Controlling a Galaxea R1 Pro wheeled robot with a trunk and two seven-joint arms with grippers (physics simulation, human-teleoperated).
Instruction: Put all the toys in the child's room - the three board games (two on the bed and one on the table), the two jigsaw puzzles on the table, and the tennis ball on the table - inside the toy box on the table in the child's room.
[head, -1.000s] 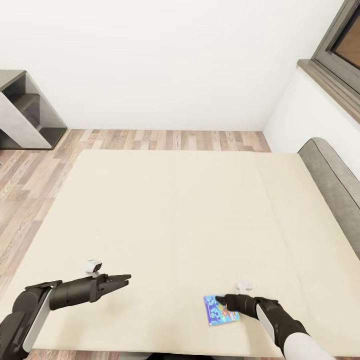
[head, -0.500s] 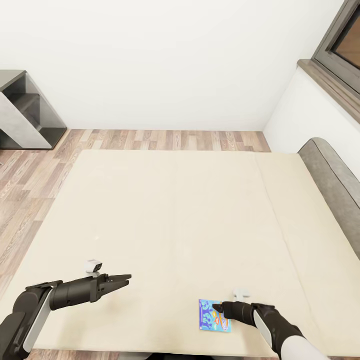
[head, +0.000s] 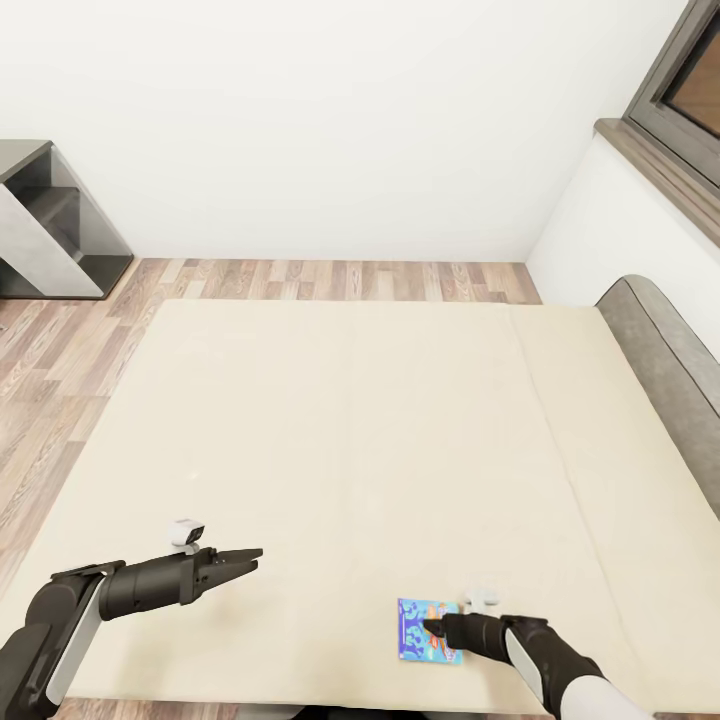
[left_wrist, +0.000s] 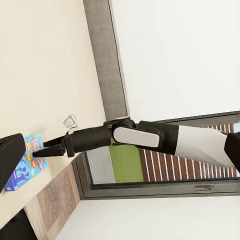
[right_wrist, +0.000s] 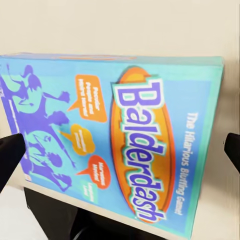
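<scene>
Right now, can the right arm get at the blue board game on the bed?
Probably yes. The right pincer is already over the blue board game, fingertips open on either side of it in the wrist view, and nothing on the bed stands between them.

A flat blue rectangular "Balderdash" board game box (head: 428, 631) with purple cartoon figures lies face up near the near side edge of the wide beige-mattressed bed (head: 380, 440).

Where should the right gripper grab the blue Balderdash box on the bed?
Judging by its pose, pinch across the narrow width. The Balderdash box lies flat on the bed, and the right gripper already has a fingertip on each side, so come from above.
</scene>
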